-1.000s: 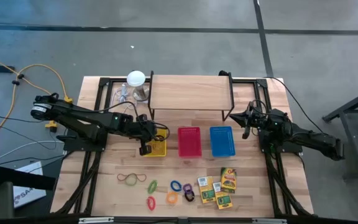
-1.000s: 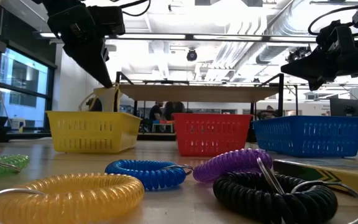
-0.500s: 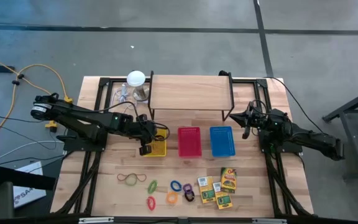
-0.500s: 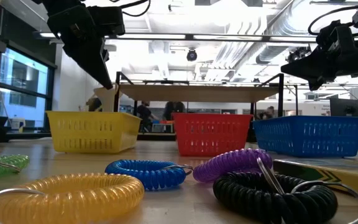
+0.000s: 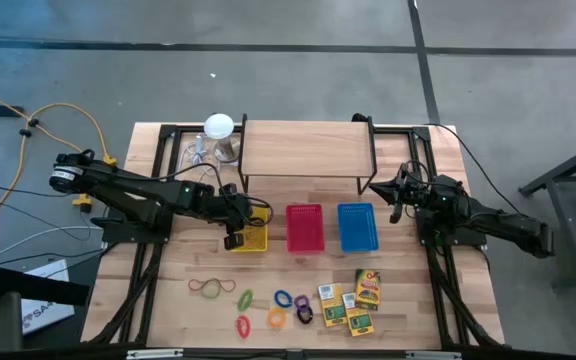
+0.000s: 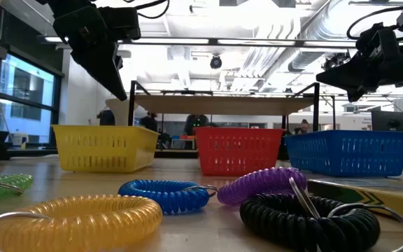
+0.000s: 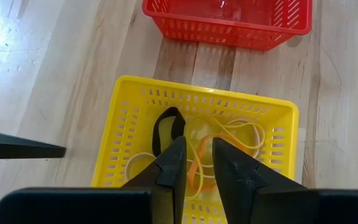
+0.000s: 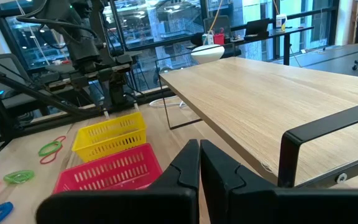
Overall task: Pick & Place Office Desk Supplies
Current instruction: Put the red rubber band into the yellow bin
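The left gripper [image 7: 196, 165] has released a rubber band: its fingers have parted a little and hold nothing, poised over the yellow basket [image 7: 129, 118], left of frame centre, where orange and yellow rubber bands [image 7: 229, 134] lie. Right gripper [image 8: 199, 163] hangs pinched shut, empty, mid-right. Remaining supplies [image 5: 298, 300] sit along the lower table.

A light wooden table [image 5: 168, 300] is carrying three baskets in a row: yellow basket [image 5: 252, 238], red basket [image 5: 305, 228], blue basket [image 5: 357, 227]. Nearer are lying rubber bands [image 5: 210, 288], coil rings [image 5: 283, 309] and card boxes [image 5: 350, 299]. Farther, a wooden riser shelf [image 5: 306, 150] is standing.
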{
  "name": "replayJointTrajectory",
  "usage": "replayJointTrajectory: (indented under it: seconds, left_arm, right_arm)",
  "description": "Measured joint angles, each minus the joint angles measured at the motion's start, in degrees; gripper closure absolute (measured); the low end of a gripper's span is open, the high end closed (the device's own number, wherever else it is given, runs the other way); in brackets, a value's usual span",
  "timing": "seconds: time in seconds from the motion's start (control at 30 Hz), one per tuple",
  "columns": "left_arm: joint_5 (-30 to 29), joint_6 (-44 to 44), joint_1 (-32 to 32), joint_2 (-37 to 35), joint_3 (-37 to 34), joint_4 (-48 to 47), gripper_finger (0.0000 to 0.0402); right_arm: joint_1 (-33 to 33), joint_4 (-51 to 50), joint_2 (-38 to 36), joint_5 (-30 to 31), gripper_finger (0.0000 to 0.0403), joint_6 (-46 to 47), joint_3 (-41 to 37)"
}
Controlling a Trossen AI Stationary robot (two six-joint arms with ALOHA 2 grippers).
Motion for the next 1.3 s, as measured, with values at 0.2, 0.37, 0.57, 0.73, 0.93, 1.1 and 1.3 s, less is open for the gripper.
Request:
replayJointTrajectory:
  seconds: [0.2, 0.37, 0.57, 0.73, 0.93, 1.1, 1.3]
  left_arm:
    - [0.0, 0.2, 0.0, 0.0, 0.0, 0.0, 0.0327]
    - [0.0, 0.4, -0.8, 0.0, 0.0, 0.2, 0.0327]
    - [0.0, 0.4, -4.4, 0.0, 0.0, 1.1, 0.0327]
    - [0.0, 0.1, -8.9, 0.0, 0.0, 1.1, 0.0327]
    - [0.0, 0.0, -14.8, 0.0, 0.0, 1.1, 0.0327]
    - [0.0, 0.0, -19.9, 0.0, 0.0, 1.1, 0.0327]
    - [0.0, -0.1, -26.2, 0.0, 0.0, 1.1, 0.0327]
  right_arm:
    - [0.0, 0.0, 0.0, 0.0, 0.0401, 0.0, 0.0]
    - [0.0, 0.0, 0.0, 0.0, 0.0401, 0.0, 0.0]
    - [0.0, 0.0, 0.0, 0.0, 0.0401, 0.0, 0.0]
    - [0.0, 0.0, 0.0, 0.0, 0.0401, 0.0, 0.0]
    - [0.0, 0.0, 0.0, 0.0, 0.0401, 0.0, 0.0]
    - [0.0, 0.0, 0.0, 0.0, 0.0401, 0.0, 0.0]
    - [0.0, 0.0, 0.0, 0.0, 0.0401, 0.0, 0.0]
